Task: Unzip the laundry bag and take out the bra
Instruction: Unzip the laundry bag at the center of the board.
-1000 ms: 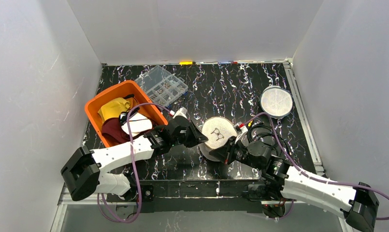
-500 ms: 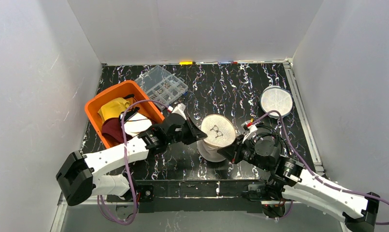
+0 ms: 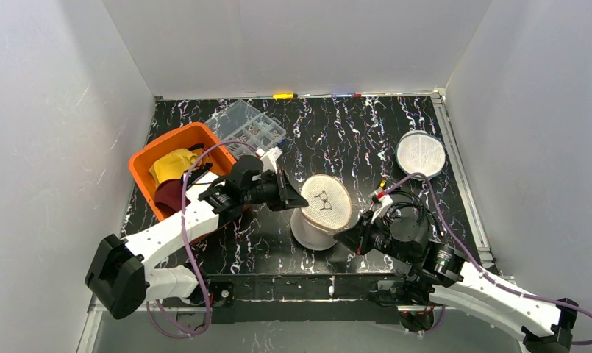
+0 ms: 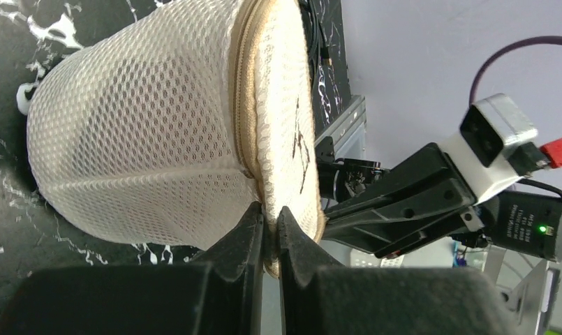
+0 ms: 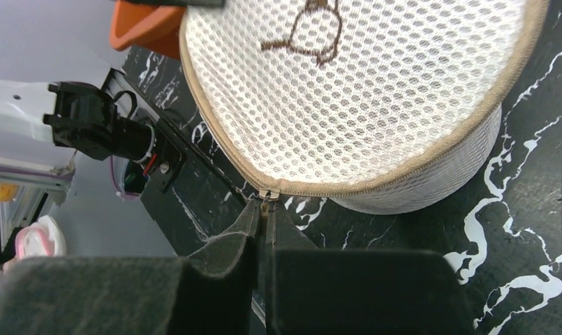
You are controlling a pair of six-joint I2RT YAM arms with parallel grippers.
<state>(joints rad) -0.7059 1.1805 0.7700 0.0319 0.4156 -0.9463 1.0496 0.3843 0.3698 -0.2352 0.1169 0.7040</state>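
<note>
From above, your laundry bag sits at the middle of the tabletop. Left wrist view: your left fingers pinch its zippered rim. Right wrist view: your right fingers clamp the zipper pull.

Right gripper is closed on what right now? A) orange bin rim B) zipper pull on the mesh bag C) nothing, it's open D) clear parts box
B: the right wrist view shows the right gripper pinched shut on the zipper pull at the tan seam of the laundry bag.
</note>
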